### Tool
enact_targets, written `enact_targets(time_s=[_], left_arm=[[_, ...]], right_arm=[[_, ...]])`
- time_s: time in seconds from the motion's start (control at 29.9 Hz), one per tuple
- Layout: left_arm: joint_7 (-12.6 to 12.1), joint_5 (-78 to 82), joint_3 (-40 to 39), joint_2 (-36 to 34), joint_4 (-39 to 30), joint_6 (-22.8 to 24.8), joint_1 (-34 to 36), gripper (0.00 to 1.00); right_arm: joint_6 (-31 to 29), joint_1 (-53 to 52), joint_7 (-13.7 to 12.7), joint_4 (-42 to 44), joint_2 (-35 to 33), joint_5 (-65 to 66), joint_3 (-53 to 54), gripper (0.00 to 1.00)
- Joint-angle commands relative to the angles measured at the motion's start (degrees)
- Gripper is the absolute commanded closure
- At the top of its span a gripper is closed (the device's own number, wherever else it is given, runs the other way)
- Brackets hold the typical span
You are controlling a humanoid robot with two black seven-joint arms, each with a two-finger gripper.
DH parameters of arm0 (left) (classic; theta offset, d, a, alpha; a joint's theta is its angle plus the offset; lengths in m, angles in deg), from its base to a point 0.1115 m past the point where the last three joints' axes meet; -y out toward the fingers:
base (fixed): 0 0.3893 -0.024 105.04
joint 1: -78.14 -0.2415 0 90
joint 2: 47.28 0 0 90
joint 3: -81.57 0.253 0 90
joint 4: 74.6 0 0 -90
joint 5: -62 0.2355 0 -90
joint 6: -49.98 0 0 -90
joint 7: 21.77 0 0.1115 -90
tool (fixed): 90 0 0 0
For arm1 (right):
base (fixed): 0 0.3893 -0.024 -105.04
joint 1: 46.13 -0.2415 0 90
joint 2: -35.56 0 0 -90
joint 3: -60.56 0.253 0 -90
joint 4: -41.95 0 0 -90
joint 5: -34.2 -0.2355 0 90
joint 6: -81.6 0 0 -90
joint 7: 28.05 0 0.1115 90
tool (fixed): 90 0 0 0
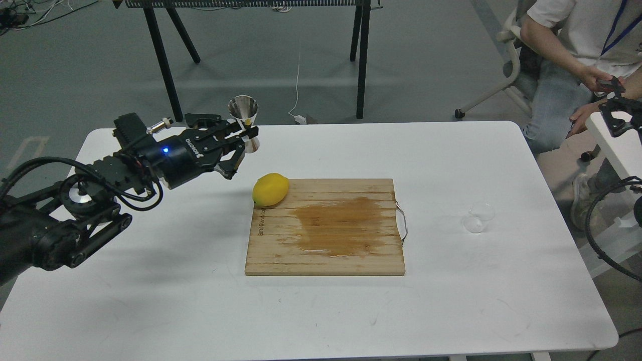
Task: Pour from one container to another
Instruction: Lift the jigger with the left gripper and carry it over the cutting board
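My left gripper (244,136) is shut on the waist of the steel jigger (244,113), holding it upright in the air over the far left part of the table, just behind the lemon. The clear glass cup (479,217) stands on the table's right side, to the right of the cutting board, with nothing near it. My right gripper (618,107) sits at the right edge of the view, off the table and far above the cup; its fingers are too small and dark to judge.
A wooden cutting board (326,228) with a wet stain lies mid-table, and a yellow lemon (271,189) rests on its far left corner. A seated person (577,45) is at the back right. Black table legs (165,65) stand behind the white table (150,301).
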Motion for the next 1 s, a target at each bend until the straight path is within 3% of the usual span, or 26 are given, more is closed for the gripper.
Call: enact_targets(time_s=[0.0,0.33,0.57,0.97], left_arm=[[0.01,0.15,2.21,6.54,1.42,0.10,0.09,0.94],[0.01,0.15,10.66,18.32,13.19,-0.07,-0.09,0.94],[0.01,0.15,13.74,21.22,19.34,-0.25,-0.09,0.93],[0.01,0.15,13.83,24.65,23.30,-0.42,-0.35,0.92]], right_arm=[[0.00,0.05,0.00,0.13,-0.13,0.05,0.00,0.00],[0.00,1.11,0.00,0.05,-0.13,-0.03,0.00,0.00],[0.00,1.55,0.09,-0.04,-0.31,-0.03,0.00,0.00],[0.00,2.34,0.09,-0.04,-0.48,-0.03,0.96,0.00]])
